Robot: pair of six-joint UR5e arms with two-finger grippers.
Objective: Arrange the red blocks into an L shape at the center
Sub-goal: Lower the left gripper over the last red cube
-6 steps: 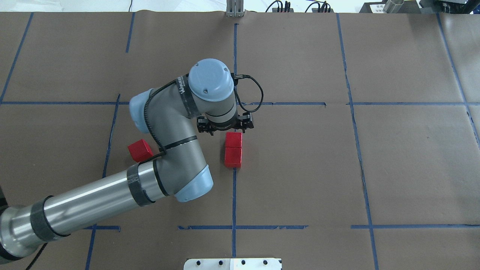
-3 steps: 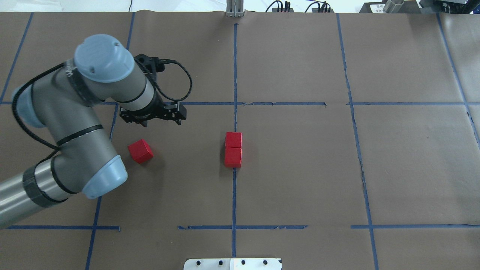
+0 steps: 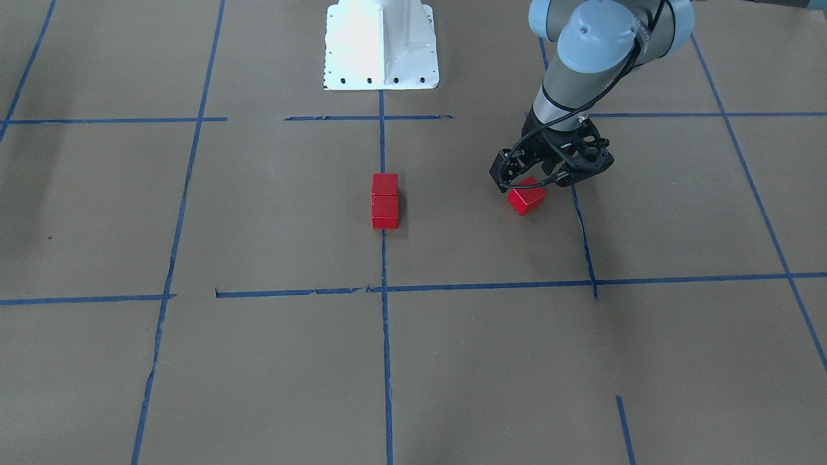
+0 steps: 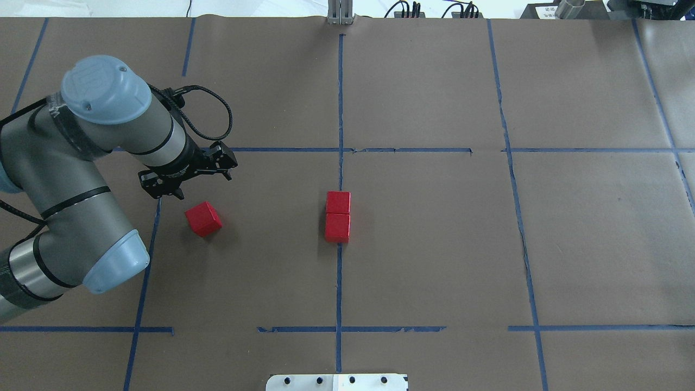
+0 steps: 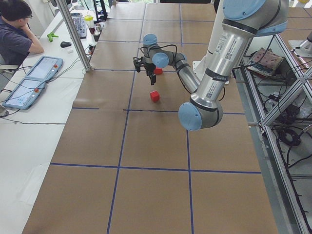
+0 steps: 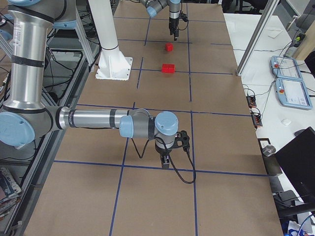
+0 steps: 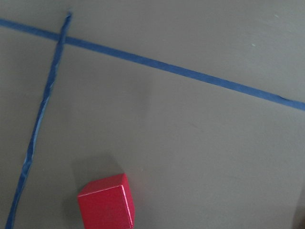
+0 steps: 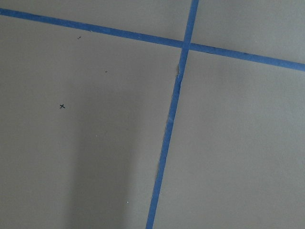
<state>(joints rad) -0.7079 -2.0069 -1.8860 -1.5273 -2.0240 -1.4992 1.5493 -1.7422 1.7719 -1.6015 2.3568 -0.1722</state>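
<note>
Two red blocks (image 4: 337, 202) (image 4: 337, 227) lie touching in a short column on the vertical blue tape line at the center (image 4: 340, 174); they also show in the front view (image 3: 385, 201). The third red block (image 4: 203, 219) lies alone to the left, turned at an angle, and shows in the front view (image 3: 526, 199) and the left wrist view (image 7: 106, 202). My left gripper (image 4: 185, 178) (image 3: 543, 181) hovers well above this lone block, open and empty. My right gripper (image 6: 165, 160) shows only in the exterior right view, far from the blocks; it is empty, but I cannot tell whether it is open.
The white robot base (image 3: 381, 45) stands at the near table edge behind the center. A metal post (image 4: 340, 13) stands at the far edge. An operator (image 5: 14, 29) sits beside the table with control tablets. Blue tape lines (image 8: 174, 95) grid the brown paper.
My left gripper has left the two blocks at the center and swung left to hover over the lone block. None of the three blocks has moved.
</note>
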